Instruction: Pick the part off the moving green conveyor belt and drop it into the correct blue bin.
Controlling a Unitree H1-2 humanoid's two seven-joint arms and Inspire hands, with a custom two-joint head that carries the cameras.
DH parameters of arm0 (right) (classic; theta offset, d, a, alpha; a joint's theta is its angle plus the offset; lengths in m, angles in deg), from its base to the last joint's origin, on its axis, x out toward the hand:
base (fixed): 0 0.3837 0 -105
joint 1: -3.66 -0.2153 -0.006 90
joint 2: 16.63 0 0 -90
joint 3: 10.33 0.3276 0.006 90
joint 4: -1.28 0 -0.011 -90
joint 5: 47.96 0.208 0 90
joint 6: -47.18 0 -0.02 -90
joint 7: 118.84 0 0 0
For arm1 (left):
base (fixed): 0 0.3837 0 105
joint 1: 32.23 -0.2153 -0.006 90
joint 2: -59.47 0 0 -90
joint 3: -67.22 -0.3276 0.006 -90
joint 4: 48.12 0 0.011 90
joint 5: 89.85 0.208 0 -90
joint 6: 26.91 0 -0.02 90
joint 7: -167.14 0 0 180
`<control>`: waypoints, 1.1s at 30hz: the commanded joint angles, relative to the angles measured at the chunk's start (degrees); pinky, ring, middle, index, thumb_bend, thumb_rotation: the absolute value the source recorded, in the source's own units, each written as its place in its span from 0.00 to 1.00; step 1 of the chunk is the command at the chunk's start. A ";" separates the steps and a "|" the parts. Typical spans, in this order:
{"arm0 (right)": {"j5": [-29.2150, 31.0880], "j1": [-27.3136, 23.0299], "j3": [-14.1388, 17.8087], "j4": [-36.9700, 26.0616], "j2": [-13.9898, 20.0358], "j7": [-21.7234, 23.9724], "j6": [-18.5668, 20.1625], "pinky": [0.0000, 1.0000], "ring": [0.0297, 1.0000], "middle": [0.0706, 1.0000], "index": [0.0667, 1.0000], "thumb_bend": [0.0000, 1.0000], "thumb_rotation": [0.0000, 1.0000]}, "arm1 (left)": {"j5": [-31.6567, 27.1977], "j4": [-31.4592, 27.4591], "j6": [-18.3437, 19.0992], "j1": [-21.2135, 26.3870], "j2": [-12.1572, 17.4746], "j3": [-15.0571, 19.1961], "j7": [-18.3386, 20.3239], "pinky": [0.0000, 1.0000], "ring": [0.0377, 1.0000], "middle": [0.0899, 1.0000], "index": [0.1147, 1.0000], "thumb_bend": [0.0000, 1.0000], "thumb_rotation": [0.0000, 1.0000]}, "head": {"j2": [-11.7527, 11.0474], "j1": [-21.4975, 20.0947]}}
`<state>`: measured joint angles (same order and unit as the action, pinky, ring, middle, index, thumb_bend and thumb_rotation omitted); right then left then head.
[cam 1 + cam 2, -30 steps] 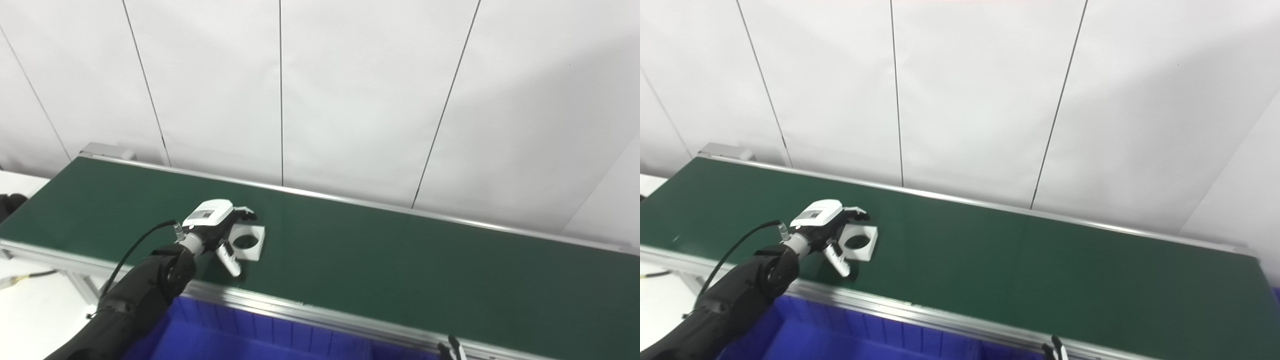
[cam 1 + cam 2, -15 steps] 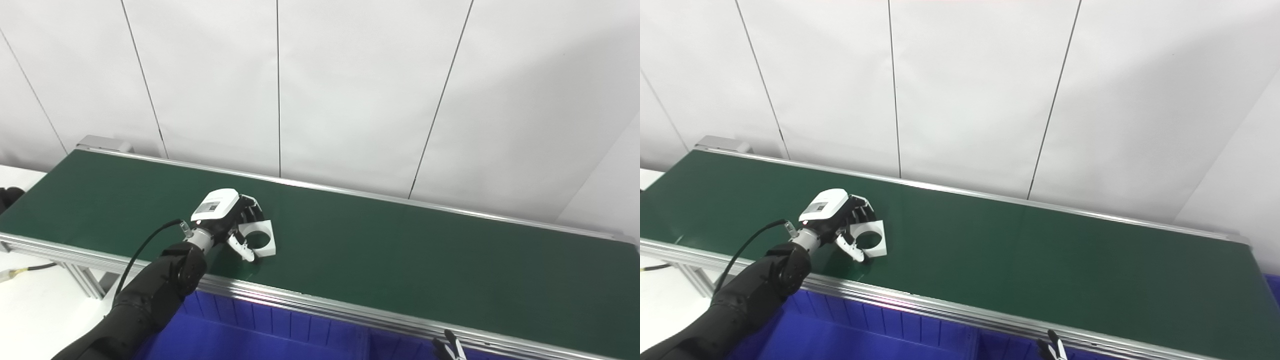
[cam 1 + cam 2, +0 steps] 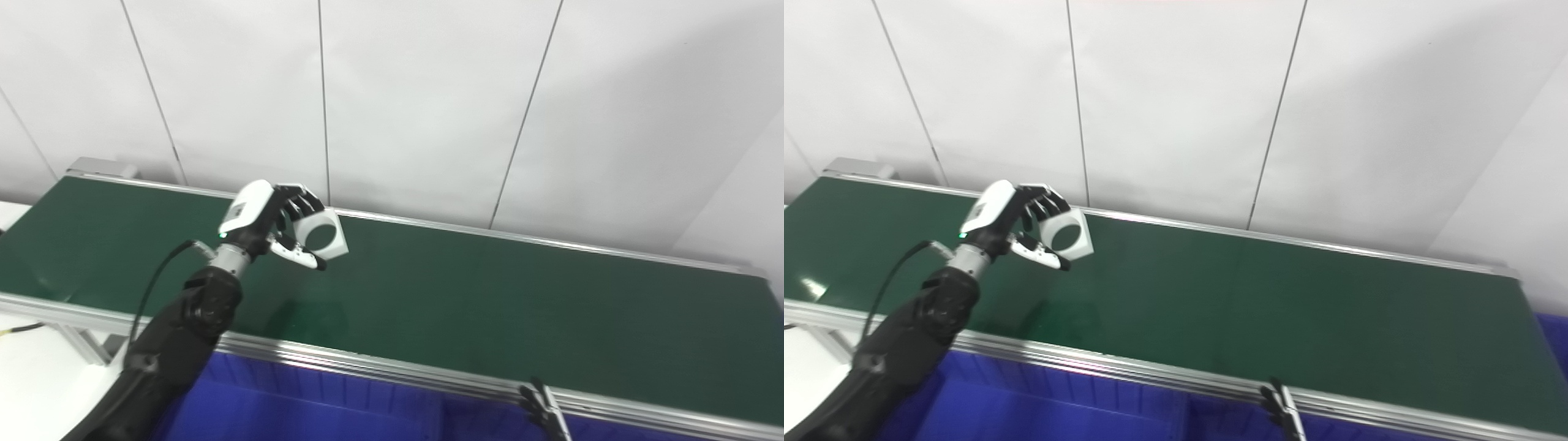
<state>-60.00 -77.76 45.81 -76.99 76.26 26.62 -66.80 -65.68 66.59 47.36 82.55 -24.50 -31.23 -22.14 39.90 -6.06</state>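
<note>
My left hand [image 3: 269,222] is shut on the white square part [image 3: 323,234], which has a round hole through it. The hand holds the part in the air above the green conveyor belt [image 3: 490,300], tilted so the hole faces me. The same hand [image 3: 1013,222] and part [image 3: 1067,236] show in the right eye view. Only the fingertips [image 3: 542,407] of my right hand poke up at the bottom edge, in front of the belt's near rail; its state does not show.
A blue bin [image 3: 318,410] sits below the belt's near aluminium rail [image 3: 380,370], with dividers along its far wall. A second blue bin edge [image 3: 1557,334] shows at far right. A white panelled wall runs behind the belt.
My left hand closed on the white part and lifted it off the belt, up and toward the far side. The camera view also shifted.
</note>
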 commanded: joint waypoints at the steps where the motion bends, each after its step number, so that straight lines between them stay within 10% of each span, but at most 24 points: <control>1: -1.33 0.09 0.23 -2.07 -0.39 -0.09 -2.95 0.82 0.84 0.88 0.96 0.79 0.57 | -2.88 -4.56 -3.48 -0.62 -0.18 1.40 0.43 0.28 0.35 0.41 0.47 0.49 0.00 | 1.04 -2.73; 12: -3.99 1.30 3.65 -3.58 -5.36 3.61 -2.92 0.84 0.85 0.88 0.96 0.84 0.61 | -10.38 -16.86 -8.11 -10.73 -3.52 3.60 4.08 0.34 0.36 0.42 0.49 0.49 0.00 | 4.14 -11.65; 33: -6.69 3.38 12.17 -6.42 -11.16 12.84 -2.92 0.83 0.84 0.87 0.95 0.82 0.61 | -12.67 -19.10 -11.20 -26.71 -5.15 -9.65 4.27 0.34 0.37 0.43 0.48 0.49 0.00 | 8.73 -14.56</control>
<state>-66.75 -74.01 57.56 -81.15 65.63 38.84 -66.80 -78.10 48.79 38.18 55.80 -30.19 -40.79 -17.04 48.60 -20.66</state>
